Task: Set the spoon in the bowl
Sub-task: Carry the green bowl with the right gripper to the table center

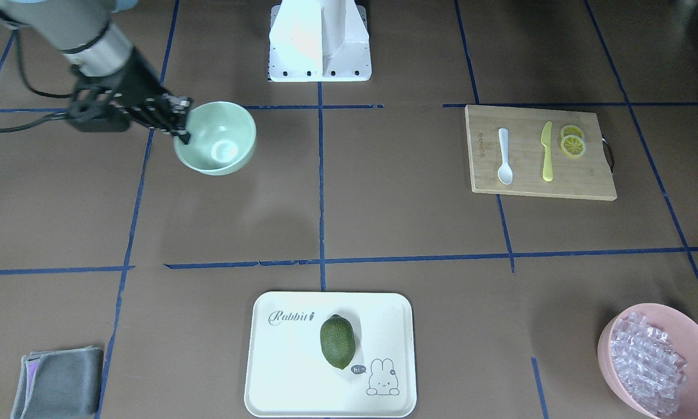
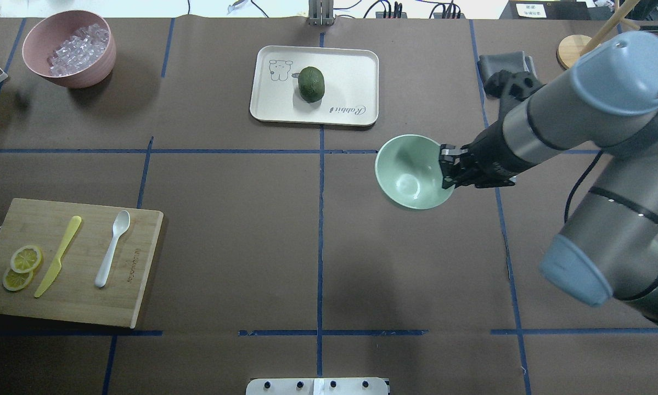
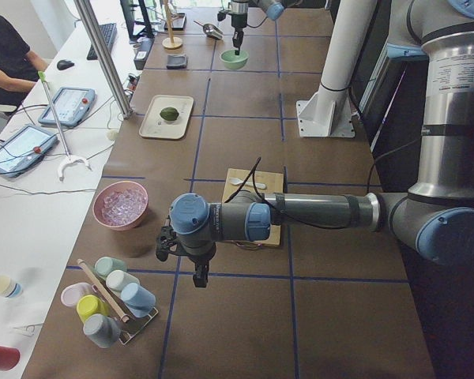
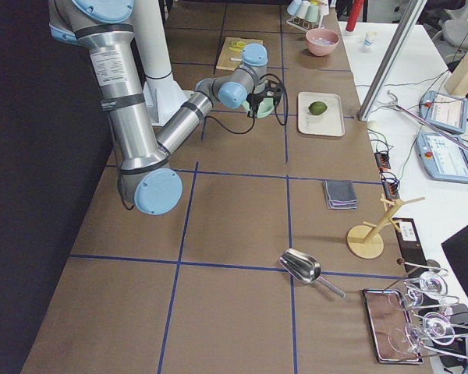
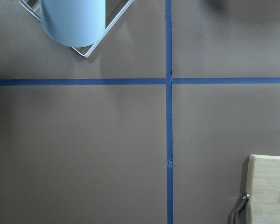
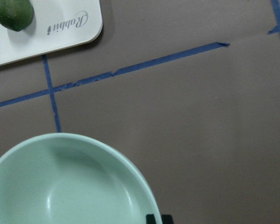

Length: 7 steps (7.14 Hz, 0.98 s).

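The pale mint-green bowl (image 2: 411, 171) is over my right side of the table, tilted a little. My right gripper (image 2: 448, 168) is shut on its rim, one finger inside and one outside; it also shows in the front view (image 1: 180, 122). The bowl fills the lower left of the right wrist view (image 6: 70, 182). It is clear of the table. The white spoon (image 2: 112, 248) lies on the wooden cutting board (image 2: 76, 307) at my left, far from the bowl. My left gripper (image 3: 199, 276) hangs over the table past the board; I cannot tell if it is open.
A yellow-green knife (image 2: 58, 255) and lemon slices (image 2: 21, 266) lie on the board beside the spoon. A white tray (image 2: 356, 71) with a green fruit (image 2: 311, 84) is at the far middle, a pink bowl of clear cubes (image 2: 38, 66) far left, a grey cloth (image 2: 504, 63) far right.
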{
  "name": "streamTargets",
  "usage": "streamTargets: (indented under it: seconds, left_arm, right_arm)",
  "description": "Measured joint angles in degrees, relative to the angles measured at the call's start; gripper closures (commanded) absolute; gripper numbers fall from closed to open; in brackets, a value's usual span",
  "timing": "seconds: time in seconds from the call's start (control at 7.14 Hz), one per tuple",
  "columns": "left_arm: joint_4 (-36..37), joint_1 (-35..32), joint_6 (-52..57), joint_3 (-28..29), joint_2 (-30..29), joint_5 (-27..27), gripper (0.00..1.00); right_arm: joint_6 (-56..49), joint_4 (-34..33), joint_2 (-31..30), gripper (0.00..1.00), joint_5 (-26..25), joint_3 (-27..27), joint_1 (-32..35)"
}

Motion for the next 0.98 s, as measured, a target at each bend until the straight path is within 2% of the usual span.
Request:
streamTargets:
  seconds: [0.42, 0.7, 0.98]
  left_arm:
    - [0.0, 0.0, 0.1, 0.2, 0.1, 0.0, 0.00]
    - [0.0, 0.0, 0.1, 0.2, 0.2, 0.0, 0.00]
    - [0.0, 0.0, 0.0, 0.2, 0.2, 0.0, 0.00]
  right_arm:
    - [9.5, 9.2, 7.6, 0.98, -14.8, -10.4, -12.0]
    - [10.8, 11.2, 10.0, 0.97, -17.6, -15.9, -14.0]
    - [10.7, 11.3, 10.3, 0.96, -18.3, -17.8, -14.9]
